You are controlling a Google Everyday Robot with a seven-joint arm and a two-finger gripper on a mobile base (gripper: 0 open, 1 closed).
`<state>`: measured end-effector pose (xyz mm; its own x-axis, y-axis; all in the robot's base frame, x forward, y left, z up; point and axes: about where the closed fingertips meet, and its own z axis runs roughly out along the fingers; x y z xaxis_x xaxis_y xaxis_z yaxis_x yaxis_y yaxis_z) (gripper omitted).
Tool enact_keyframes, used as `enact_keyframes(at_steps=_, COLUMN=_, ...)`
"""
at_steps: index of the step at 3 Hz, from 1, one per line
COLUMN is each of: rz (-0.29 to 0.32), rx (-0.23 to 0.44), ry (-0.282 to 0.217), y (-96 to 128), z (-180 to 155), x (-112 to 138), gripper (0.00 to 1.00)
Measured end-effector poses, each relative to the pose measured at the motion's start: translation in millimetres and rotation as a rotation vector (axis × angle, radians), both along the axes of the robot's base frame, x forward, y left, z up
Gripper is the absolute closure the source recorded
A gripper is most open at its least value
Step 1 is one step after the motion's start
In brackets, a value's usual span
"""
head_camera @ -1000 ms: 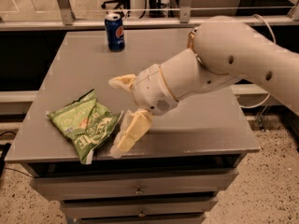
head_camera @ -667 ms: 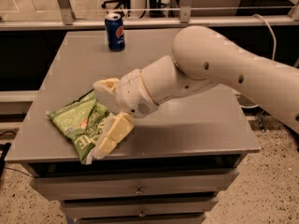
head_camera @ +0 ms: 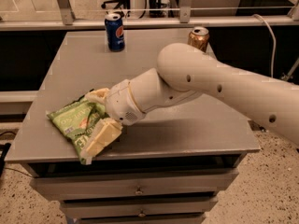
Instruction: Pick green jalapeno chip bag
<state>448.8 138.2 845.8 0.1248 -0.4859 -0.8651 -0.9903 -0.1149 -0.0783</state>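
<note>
The green jalapeno chip bag (head_camera: 72, 121) lies flat on the near left part of the grey cabinet top (head_camera: 154, 69), crinkled light green with white lettering. My gripper (head_camera: 99, 117) is over the bag's right half, its cream fingers open and straddling the bag: one finger (head_camera: 97, 95) at the bag's far edge, the other (head_camera: 103, 137) lying on its near right corner. The bag still rests on the surface. The white arm reaches in from the right.
A blue Pepsi can (head_camera: 114, 31) stands at the back left of the top. A brown soda can (head_camera: 198, 38) stands at the back right, partly behind my arm. Drawers (head_camera: 138, 190) sit below the front edge. Metal railing runs behind the cabinet.
My gripper has moved left across the top and come down over the bag's right side. The brown can, hidden before by the arm, now shows.
</note>
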Motion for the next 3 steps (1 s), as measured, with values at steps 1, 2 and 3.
enact_keyframes(at_steps=1, rz=-0.012, rx=0.000, ry=0.002, y=-1.0, z=-10.6, x=1.2, gripper=0.46)
enact_keyframes(at_steps=2, rz=-0.021, rx=-0.002, ry=-0.001, y=-4.7, z=-13.2, x=2.1, gripper=0.69)
enact_keyframes(at_steps=3, rz=-0.026, rx=0.007, ry=-0.012, y=-4.9, z=-6.6, x=5.9, gripper=0.92)
